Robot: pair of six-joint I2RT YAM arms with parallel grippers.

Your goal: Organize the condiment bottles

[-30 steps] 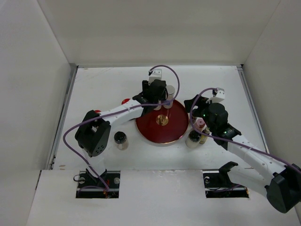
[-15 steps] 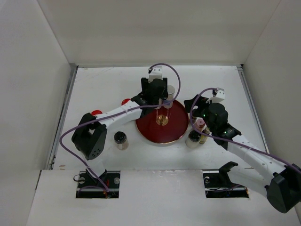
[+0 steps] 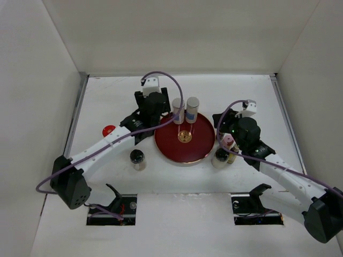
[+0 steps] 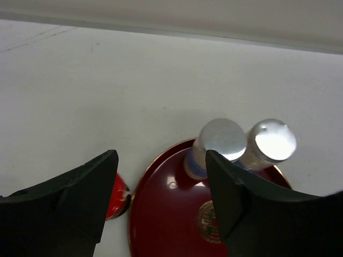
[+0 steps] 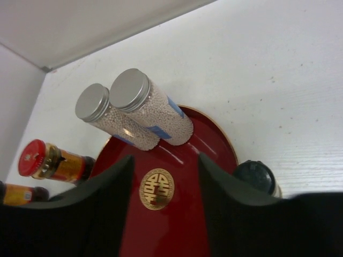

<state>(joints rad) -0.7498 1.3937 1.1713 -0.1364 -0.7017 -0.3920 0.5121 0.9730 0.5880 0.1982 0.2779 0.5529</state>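
Observation:
Two silver-capped bottles (image 3: 178,110) (image 3: 192,108) stand side by side at the back of the dark-red tray (image 3: 185,147); the left wrist view shows their caps (image 4: 222,139) (image 4: 274,140). My left gripper (image 4: 161,158) hovers open and empty just left of the tray, over its left rim, with a red cap (image 4: 115,195) by its left finger. My right gripper (image 5: 165,160) is open at the tray's right edge with only the gold emblem (image 5: 156,188) showing between its fingers. Beside it stand a pink-capped bottle (image 3: 229,140), a jar (image 3: 220,158) and a black cap (image 5: 255,175).
A red-capped bottle (image 3: 109,129) stands left of the tray and a black-capped jar (image 3: 138,159) near its front left. Two red-capped amber bottles (image 5: 32,158) (image 5: 10,193) show beyond the tray in the right wrist view. White walls enclose the table on three sides.
My left gripper has let go of a silver-capped bottle at the tray's back, beside the other one, and the left arm has swung leftward off the tray. The right arm has not moved.

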